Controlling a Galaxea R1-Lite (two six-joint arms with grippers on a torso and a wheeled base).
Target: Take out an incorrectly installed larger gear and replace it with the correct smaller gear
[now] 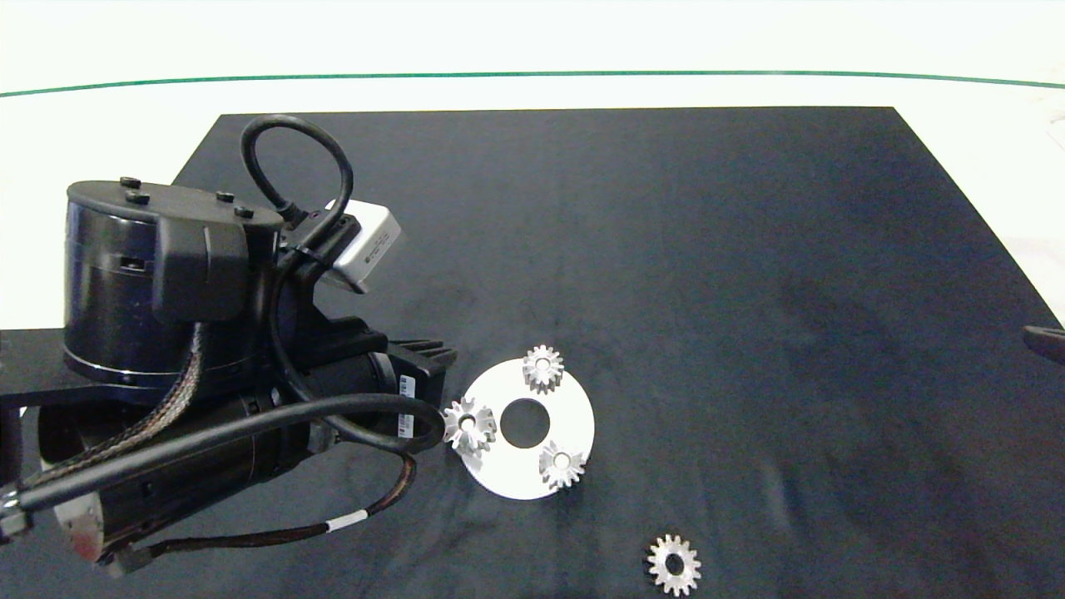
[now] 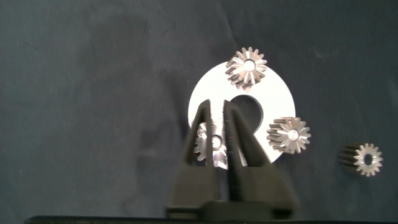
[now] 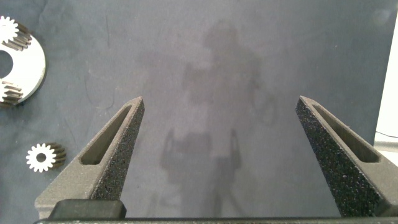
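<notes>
Left gripper (image 2: pixel 220 118) over disc's 9 o'clock edge, fingers nearly pressed together above larger gear (image 1: pixel 468 424), no grip visible. Right gripper (image 3: pixel 217 118) spread wide over bare mat. Smaller gear (image 1: pixel 674 565) on black mat (image 1: pixel 749 291) at 5 o'clock from white disc (image 1: pixel 574 416). Two more gears on disc. Arm stickers unreadable.

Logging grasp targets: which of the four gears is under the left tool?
The larger gear on the white disc's arm-side edge; the left tool is nearly closed over it.

Left pincer (image 2: pixel 221 118) closed, right pincer (image 3: pixel 217 112) agape
</notes>
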